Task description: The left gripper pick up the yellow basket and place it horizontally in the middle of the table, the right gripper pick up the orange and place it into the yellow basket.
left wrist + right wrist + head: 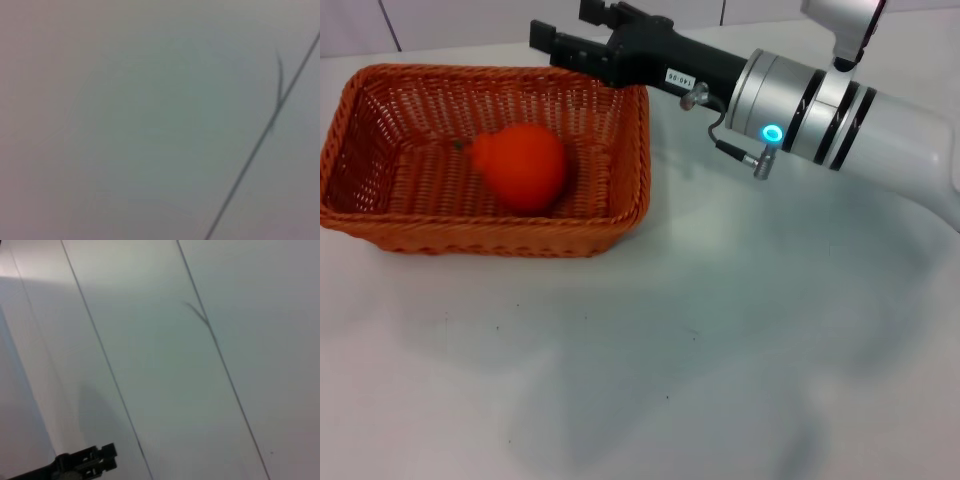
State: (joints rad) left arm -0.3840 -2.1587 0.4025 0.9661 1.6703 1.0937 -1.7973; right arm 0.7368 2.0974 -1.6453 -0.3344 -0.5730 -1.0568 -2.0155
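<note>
White worktop (740, 330) fills most of my head view, with a pale tiled wall behind it. On the robot's left side of that surface sits the yellow basket (380, 228), lying flat with its long side across my view, and the orange (523, 167) rests inside it near the middle of its floor, knob end pointing toward the robot's left. My right claw (565, 38) reaches in from the right on its white and silver arm (840, 115), cyan ring lit, and hangs over the basket's far rim, up and to the right of the orange and clear of it. Its fingers stand wide apart and hold nothing. My right wrist view shows only the wall's tile seams and my dark left claw (102, 460). My left claw appears in none of my other views.
</note>
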